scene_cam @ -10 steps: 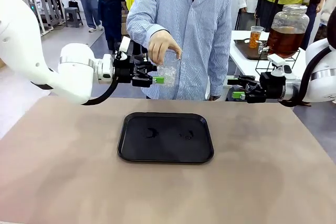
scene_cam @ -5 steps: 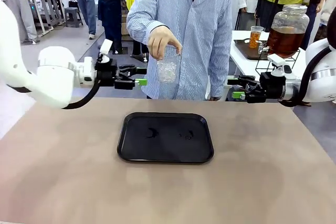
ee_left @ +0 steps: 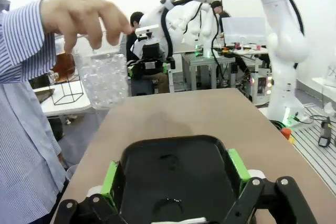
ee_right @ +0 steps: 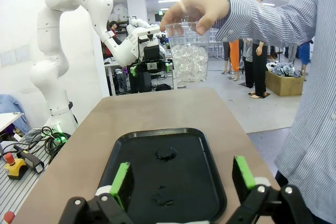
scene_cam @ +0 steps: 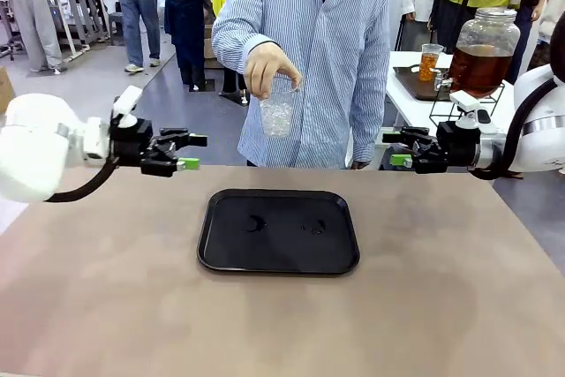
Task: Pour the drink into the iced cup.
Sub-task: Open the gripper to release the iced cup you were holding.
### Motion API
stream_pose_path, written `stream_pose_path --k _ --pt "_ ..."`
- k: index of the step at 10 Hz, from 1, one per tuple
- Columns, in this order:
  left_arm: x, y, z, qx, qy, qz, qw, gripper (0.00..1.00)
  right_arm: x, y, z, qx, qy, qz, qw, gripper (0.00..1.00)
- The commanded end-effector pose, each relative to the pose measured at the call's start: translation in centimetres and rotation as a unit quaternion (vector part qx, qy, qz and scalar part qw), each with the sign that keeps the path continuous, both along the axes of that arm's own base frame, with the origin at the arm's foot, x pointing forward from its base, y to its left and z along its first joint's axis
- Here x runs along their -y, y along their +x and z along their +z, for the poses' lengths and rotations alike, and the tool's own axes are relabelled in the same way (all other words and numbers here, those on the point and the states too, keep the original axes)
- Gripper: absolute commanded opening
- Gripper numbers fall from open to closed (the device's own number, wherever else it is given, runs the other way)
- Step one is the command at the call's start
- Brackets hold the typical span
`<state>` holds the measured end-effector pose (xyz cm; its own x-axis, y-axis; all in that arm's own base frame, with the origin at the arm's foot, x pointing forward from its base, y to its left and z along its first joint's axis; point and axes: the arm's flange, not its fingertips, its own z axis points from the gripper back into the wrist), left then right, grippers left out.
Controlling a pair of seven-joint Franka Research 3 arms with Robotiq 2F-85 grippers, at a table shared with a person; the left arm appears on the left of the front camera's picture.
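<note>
A person's hand (scene_cam: 269,68) holds a clear plastic cup of ice (scene_cam: 277,112) by its rim, above the far edge of the black tray (scene_cam: 221,253). My left gripper (scene_cam: 192,152) hovers open and empty to the left of the cup, well apart from it. My right gripper (scene_cam: 394,149) hovers open and empty at the right. Amber-brown drink fills a large glass jar (scene_cam: 482,52) on a side table at the far right, with a small cup of amber liquid (scene_cam: 430,61) beside it. The left wrist view shows the iced cup (ee_left: 104,80) up left, and the right wrist view shows the iced cup (ee_right: 189,51) above the tray (ee_right: 210,192).
The tray lies mid-table with a few dark wet marks (scene_cam: 311,228) on it. The tan tabletop (scene_cam: 106,289) spreads wide around it. The person in a striped shirt (scene_cam: 335,59) stands at the far edge. The jar sits on a wire stand (scene_cam: 459,108) beyond the right arm.
My left gripper has drawn back to the left, away from the cup, and sits lower. The person's hand kept the cup almost in place. The right arm has not moved.
</note>
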<state>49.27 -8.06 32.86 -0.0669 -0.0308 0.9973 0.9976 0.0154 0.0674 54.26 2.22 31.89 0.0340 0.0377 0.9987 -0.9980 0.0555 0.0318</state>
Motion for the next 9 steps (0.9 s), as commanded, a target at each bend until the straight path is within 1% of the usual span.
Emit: stream_pose_path --k 1,3,4,9 --pt "-1.9 -1.48 -0.23 0.022 -0.017 -0.003 1.0 1.0 -0.02 0.09 0.28 0.001 0.0 0.002 1.0 1.0" --pt "-2.75 -1.7 -0.29 0.03 -0.037 0.012 0.999 1.0 -0.02 0.09 0.28 0.001 0.0 0.002 1.0 1.0" --pt "-2.17 -0.96 -0.63 0.011 -0.014 0.005 1.0 1.0 -0.02 0.09 0.28 0.001 0.0 0.002 1.0 1.0" --pt "-2.17 -0.96 -0.63 0.011 -0.014 0.005 1.0 1.0 -0.02 0.09 0.28 0.001 0.0 0.002 1.0 1.0"
